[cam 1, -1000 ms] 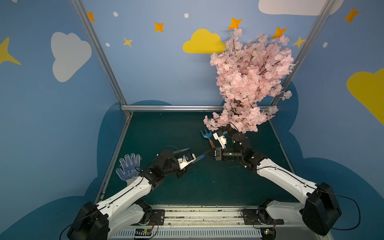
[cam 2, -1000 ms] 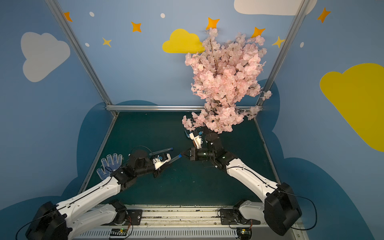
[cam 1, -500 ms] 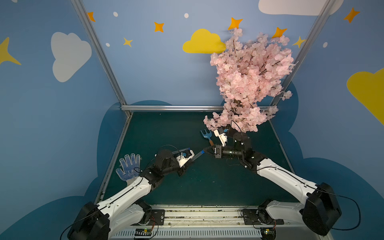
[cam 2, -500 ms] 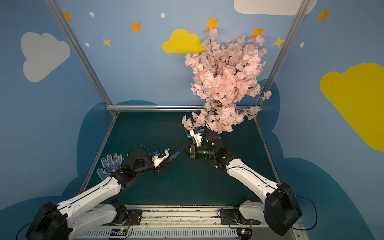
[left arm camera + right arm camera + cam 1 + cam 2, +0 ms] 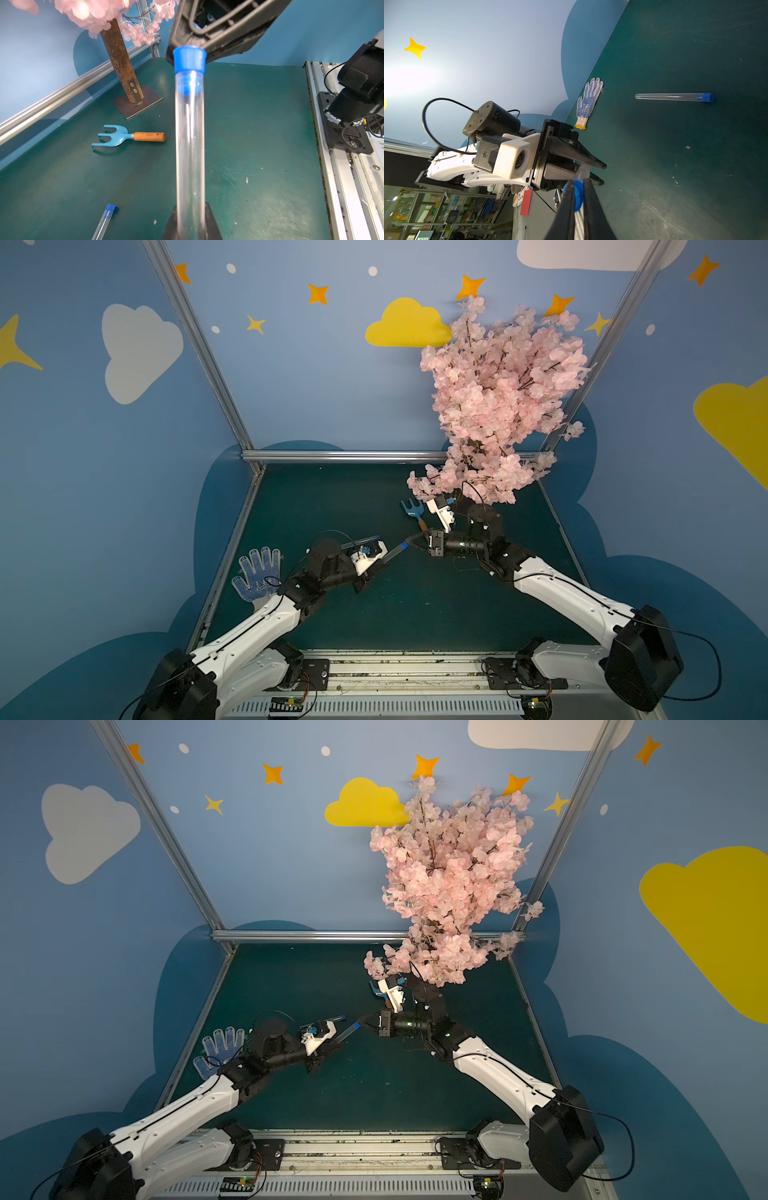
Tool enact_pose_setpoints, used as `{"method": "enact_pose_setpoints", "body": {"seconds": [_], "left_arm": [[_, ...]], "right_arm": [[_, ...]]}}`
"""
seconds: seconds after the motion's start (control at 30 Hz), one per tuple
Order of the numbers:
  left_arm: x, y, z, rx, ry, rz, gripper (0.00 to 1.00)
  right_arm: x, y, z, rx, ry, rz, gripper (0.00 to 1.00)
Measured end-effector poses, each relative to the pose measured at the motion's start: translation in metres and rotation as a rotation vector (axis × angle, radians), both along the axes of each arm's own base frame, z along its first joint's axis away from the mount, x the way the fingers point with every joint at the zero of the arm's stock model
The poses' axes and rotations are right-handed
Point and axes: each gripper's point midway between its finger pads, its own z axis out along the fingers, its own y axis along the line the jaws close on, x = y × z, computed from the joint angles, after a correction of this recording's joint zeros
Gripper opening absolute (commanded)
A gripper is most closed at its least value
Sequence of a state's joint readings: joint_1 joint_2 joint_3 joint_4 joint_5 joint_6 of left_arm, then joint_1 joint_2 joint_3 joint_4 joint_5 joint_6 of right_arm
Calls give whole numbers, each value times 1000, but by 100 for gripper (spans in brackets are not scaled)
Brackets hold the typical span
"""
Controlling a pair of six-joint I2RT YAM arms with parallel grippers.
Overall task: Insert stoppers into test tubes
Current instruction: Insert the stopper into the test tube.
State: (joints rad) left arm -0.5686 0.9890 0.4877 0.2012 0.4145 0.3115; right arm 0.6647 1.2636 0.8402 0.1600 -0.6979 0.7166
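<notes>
The left arm reached from the near rail forward and inward over the green mat [image 5: 415, 605], its white link sloping up to a bent wrist that aimed the left gripper [image 5: 371, 570] toward the middle of the workspace. Its jaws were clamped on the lower part of a clear test tube [image 5: 392, 554]. The tube slanted away from the fingers [image 5: 213, 228] with its mouth toward the other arm.

The right arm came in from the opposite side. Its white link rose to the elbow, and its dark forearm lay almost level, so the right gripper [image 5: 410, 541] pointed sideways at the tube's mouth. Its jaws were pinched narrowly on the blue stopper [image 5: 189, 60]. The stopper's ribbed lower part sat inside the tube mouth and its wider cap stood outside the rim.

A second test tube [image 5: 672, 97] lay flat on the mat beyond the left wrist, with a second stopper [image 5: 706, 97] in its mouth. A garden fork [image 5: 124, 137] lay near the trunk of the blossom tree [image 5: 498, 406], and a work glove [image 5: 259, 572] lay at the mat's left edge beside the left arm.
</notes>
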Motion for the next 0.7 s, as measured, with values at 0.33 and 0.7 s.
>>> {"method": "enact_pose_setpoints", "body": {"seconds": [0.33,0.7], "left_arm": [[1,-2,10,-58,-28,1,2],[-2,-7,22,-113,-53,-24,2]], "right_arm": [[-2,2,9,33,-15,18,11],[-6,5,24,81,-48,52,11]]}}
